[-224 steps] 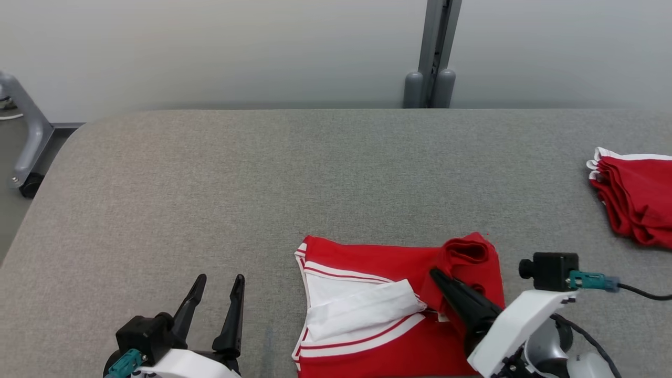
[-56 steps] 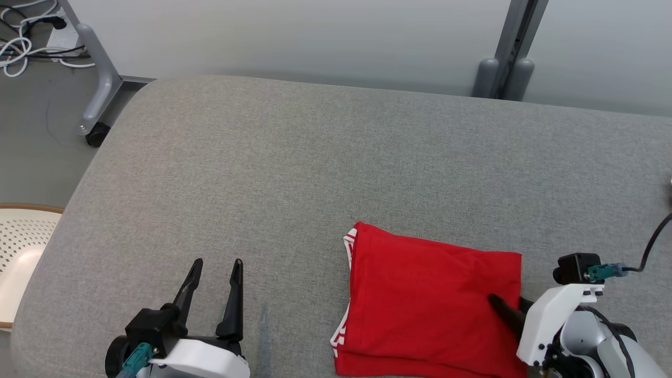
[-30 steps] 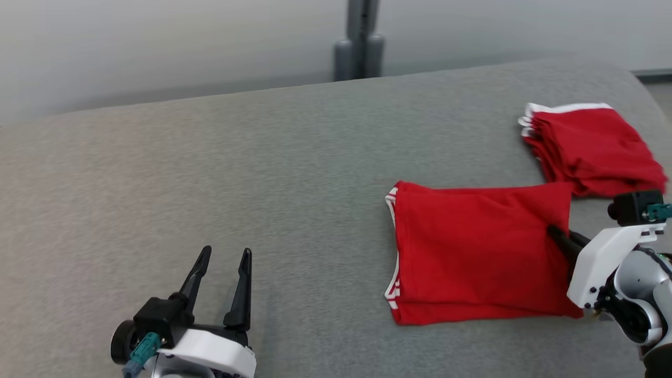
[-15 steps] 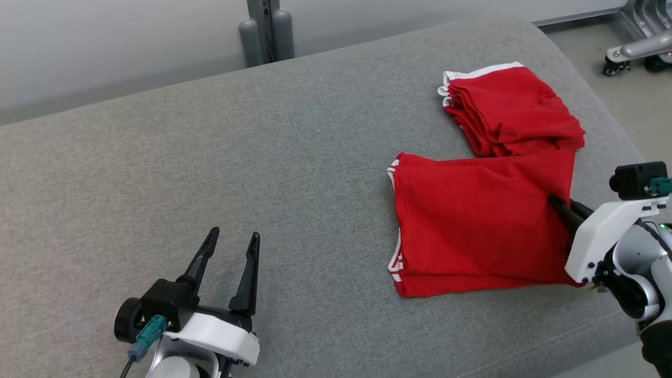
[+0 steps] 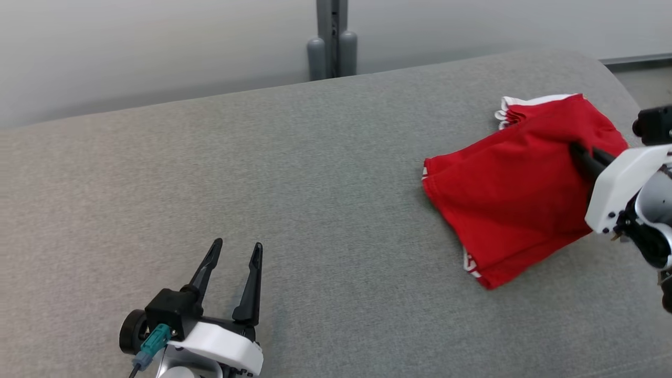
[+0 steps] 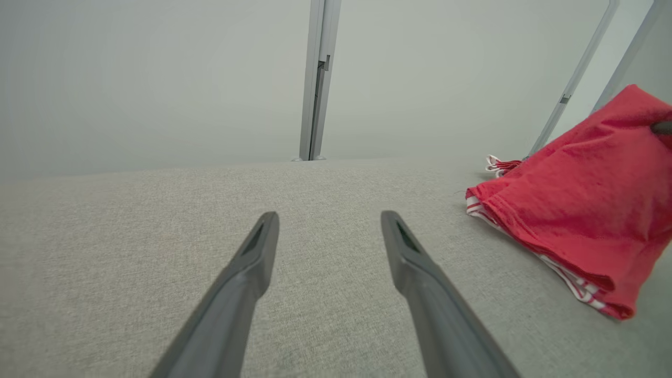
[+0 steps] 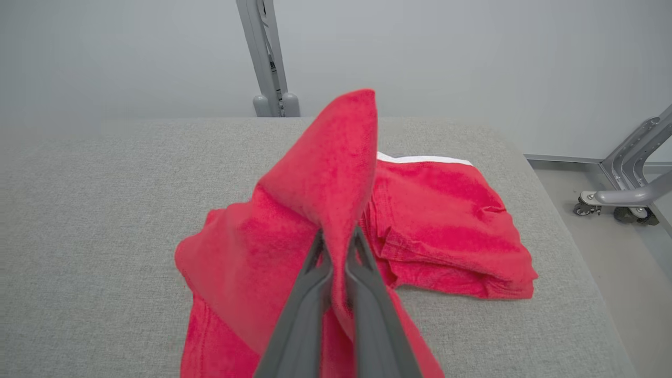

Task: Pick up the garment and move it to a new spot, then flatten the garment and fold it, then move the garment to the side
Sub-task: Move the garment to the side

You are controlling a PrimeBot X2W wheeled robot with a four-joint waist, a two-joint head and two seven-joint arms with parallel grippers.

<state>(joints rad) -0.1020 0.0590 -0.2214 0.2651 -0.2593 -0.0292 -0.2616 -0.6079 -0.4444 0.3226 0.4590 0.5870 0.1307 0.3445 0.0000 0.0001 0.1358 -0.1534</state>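
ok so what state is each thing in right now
red garment, folded, lifted by one edge, hanging tilted
stack of red garments, folded, lying on the table behind it
right gripper, shut on the red garment
left gripper, open, empty

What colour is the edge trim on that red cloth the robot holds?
White trim with thin red stripes on the garment; clearest in the left wrist view.

White wrist shells (image 5: 223,350), long dark jaws, black cameras (image 5: 169,311) — teal plugs (image 5: 156,336)
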